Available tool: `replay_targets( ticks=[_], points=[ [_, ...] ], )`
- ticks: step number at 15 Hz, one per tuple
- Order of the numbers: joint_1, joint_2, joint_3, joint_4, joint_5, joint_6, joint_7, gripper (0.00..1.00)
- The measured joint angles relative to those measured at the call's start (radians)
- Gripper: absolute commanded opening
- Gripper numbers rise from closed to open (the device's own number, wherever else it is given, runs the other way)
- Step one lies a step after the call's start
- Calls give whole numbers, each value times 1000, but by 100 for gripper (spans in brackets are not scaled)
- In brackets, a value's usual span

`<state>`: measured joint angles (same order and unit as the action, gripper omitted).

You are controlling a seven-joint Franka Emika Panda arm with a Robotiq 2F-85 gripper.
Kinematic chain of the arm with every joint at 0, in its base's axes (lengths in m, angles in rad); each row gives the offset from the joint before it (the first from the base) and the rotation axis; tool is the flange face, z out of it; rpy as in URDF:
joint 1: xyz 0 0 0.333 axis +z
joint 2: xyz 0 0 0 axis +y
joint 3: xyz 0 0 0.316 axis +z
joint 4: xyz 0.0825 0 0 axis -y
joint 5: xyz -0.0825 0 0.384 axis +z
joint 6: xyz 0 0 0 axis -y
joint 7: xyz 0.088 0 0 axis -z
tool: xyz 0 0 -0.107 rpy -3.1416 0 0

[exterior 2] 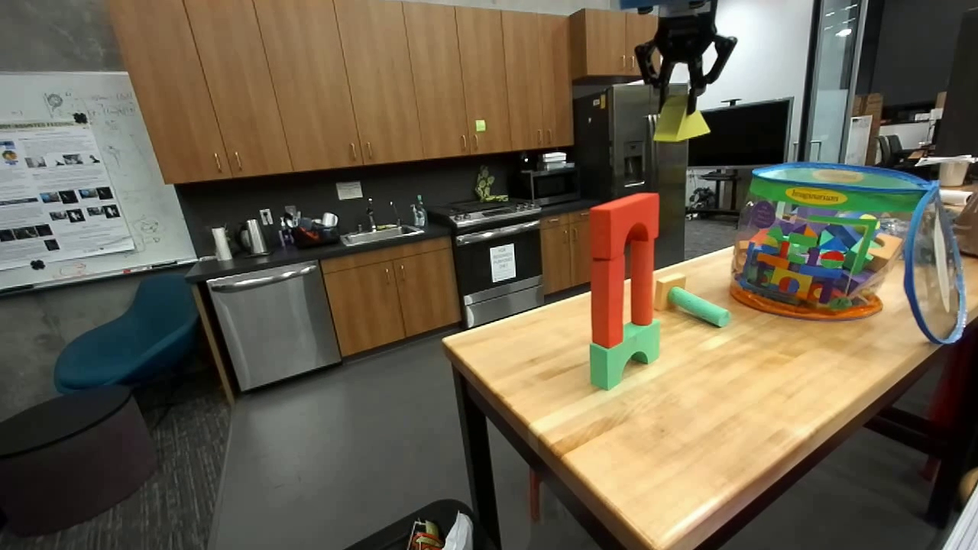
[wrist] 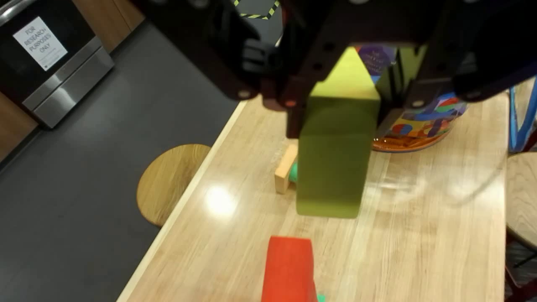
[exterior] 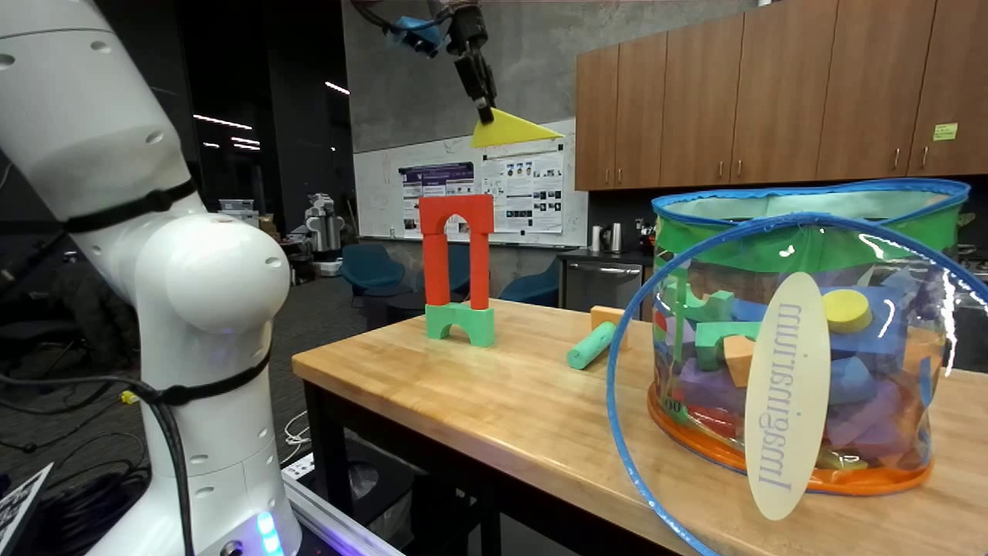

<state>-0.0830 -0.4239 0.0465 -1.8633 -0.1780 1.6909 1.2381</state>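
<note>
Robotiq gripper clamped yellow triangular block, both hung above wooden table, red arch capped two red pillars.

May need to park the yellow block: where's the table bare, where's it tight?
Likely room for the yellow block: the bare table from tower, bag and green cylinder to the nearer edges in an exterior view; a smaller gap parts tower and cylinder. Crowded: where the cylinder lies by the orange block, and around the bag and its lid.

one yellow wedge, three red blocks
</note>
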Motion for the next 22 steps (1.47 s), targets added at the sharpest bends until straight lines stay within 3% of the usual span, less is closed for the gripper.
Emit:
replay_targets(
  ticks=[11, 22],
  points=[
    [-164, -4, -215, 19, -34, 69, -326, 16],
    [-290, 9, -383, 30, 4, 118, -477, 16]
  ],
)
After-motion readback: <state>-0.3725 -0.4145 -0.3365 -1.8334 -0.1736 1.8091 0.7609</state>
